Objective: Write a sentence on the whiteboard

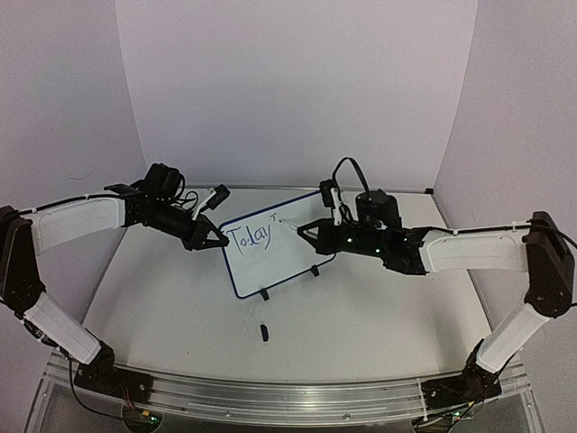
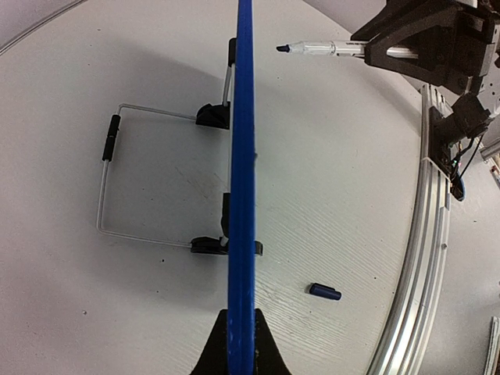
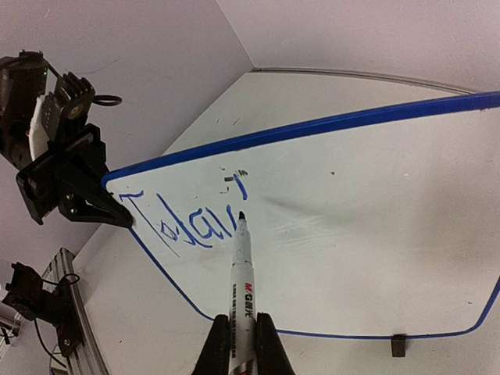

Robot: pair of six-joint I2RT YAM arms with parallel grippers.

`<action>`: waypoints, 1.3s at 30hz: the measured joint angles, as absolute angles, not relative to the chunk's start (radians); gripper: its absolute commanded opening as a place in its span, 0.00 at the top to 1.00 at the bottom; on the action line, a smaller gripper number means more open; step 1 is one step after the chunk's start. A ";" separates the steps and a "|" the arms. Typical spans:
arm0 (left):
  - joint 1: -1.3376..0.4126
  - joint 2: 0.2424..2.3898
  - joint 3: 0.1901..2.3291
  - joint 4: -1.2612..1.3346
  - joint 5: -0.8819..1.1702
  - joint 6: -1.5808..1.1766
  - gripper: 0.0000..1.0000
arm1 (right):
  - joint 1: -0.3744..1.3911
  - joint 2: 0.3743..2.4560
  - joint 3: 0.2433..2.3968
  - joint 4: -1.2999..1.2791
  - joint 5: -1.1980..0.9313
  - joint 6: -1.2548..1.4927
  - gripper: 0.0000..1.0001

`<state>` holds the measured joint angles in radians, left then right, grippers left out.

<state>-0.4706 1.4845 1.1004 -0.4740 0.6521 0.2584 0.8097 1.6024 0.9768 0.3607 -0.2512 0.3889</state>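
The whiteboard [image 1: 275, 248] stands on the desk [image 1: 379, 316] with one word of the sentence [image 1: 250, 237] on it.

It is a small white rectangle with rounded corners and a thin dark-blue rim, propped leaning back on two black clip feet [image 1: 264, 294] and a wire stand [image 2: 109, 180] behind it. It is turned at an angle, its left edge nearer the front. The left tool [image 1: 219, 240] pinches that left edge. The writing is thin, dark and slanted, in the upper left part of the face: "Today", with a small apostrophe-like stroke just above the y. The rest of the face is bare apart from faint smudges.
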 measured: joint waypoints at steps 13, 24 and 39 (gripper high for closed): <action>-0.471 1.485 1.100 -0.474 0.652 0.259 1.00 | 0.799 1.622 0.978 0.388 -0.245 0.406 1.00; -0.471 1.486 1.101 -0.474 0.653 0.261 1.00 | 0.791 1.650 0.980 0.397 -0.245 0.417 1.00; -0.471 1.491 1.107 -0.480 0.653 0.260 1.00 | 0.791 1.691 0.997 0.407 -0.302 0.417 1.00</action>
